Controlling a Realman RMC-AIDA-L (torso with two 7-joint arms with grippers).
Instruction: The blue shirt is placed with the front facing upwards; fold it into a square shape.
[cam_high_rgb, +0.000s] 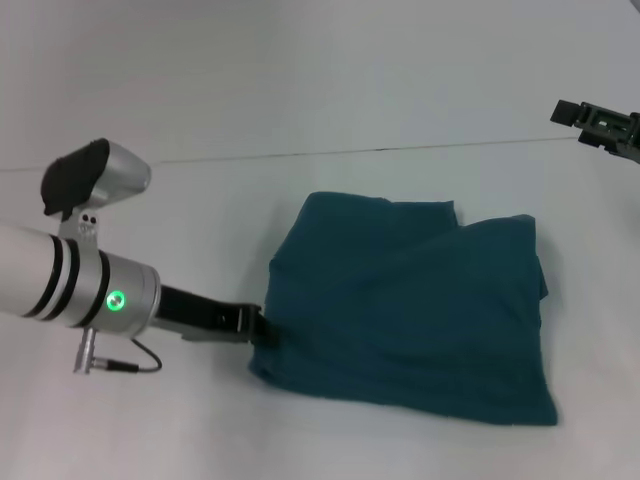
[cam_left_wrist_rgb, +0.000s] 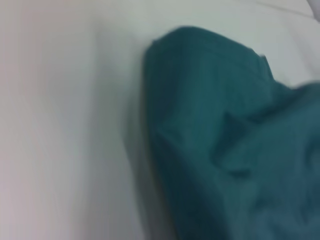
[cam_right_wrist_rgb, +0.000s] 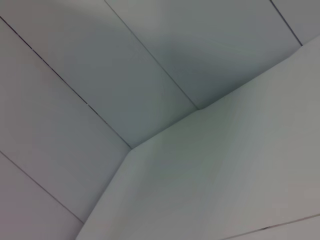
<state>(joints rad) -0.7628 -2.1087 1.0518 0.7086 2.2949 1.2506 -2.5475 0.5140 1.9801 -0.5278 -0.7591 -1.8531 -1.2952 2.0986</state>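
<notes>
The blue shirt (cam_high_rgb: 410, 310) lay on the white worktop (cam_high_rgb: 300, 80) in a folded bundle, roughly four-sided, showing plain teal cloth and no lettering. It sat toward the worktop's near edge and somewhat to the right side, its far edge uneven where two layers met in a step. The left hand (cam_high_rgb: 262, 327) was low at the bundle's left edge, touching or tucked into the cloth near the near-left corner; whether its fingers were apart, together or clamped on fabric could not be told. The left wrist view showed only the shirt's rounded edge (cam_left_wrist_rgb: 225, 140) against the worktop. The right hand (cam_high_rgb: 600, 125) was raised well away by the far right side, idle, and its fingers could not be read either.

The fold looked mostly done, though the outline was more a skewed trapezium than a square. If the left hand pulled back while cloth was caught on it, the near-left corner would likely drag and the layers slide open. A push inward could instead ruck that edge.
</notes>
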